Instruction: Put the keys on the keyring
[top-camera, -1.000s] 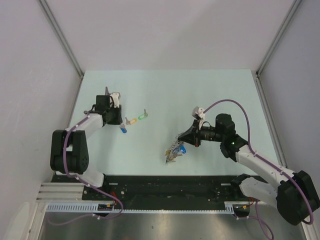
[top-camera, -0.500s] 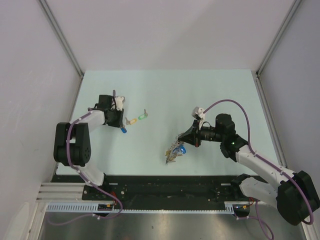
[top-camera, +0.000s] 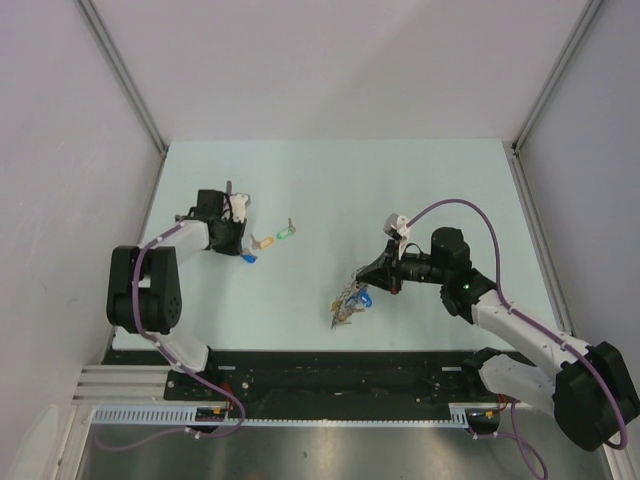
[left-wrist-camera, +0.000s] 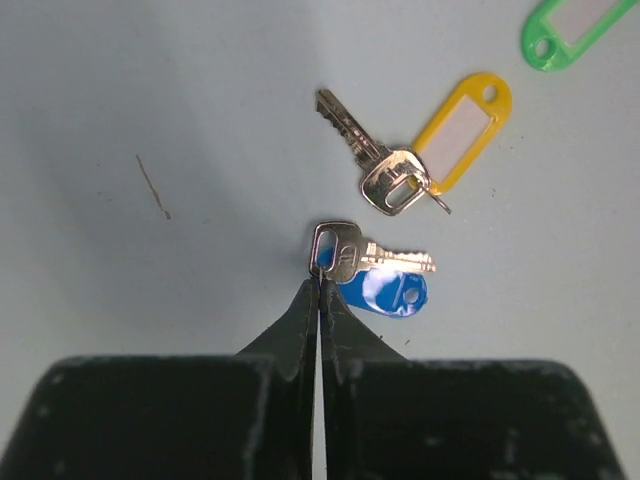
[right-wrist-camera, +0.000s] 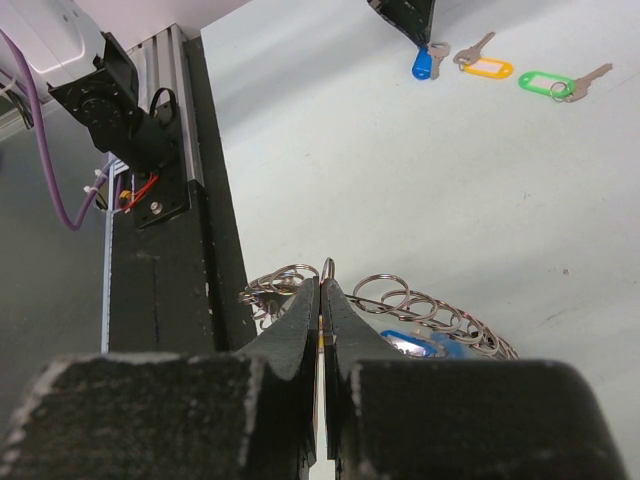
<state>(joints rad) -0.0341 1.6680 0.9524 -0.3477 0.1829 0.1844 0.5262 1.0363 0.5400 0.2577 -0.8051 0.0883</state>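
Observation:
Three keys lie at the left of the table. The blue-tagged key has its small ring pinched between the tips of my left gripper, which is shut. The orange-tagged key and the green tag lie just beyond it, apart. My right gripper is shut on one loop of the keyring, a grey ring fringed with small rings and a blue tag, held near the table's front.
The black rail at the table's front edge lies just in front of the keyring. The pale green table is bounded by white walls on the left, back and right.
My left gripper swung down onto the blue-tagged key and shut on its ring. The right arm and the keyring have not moved.

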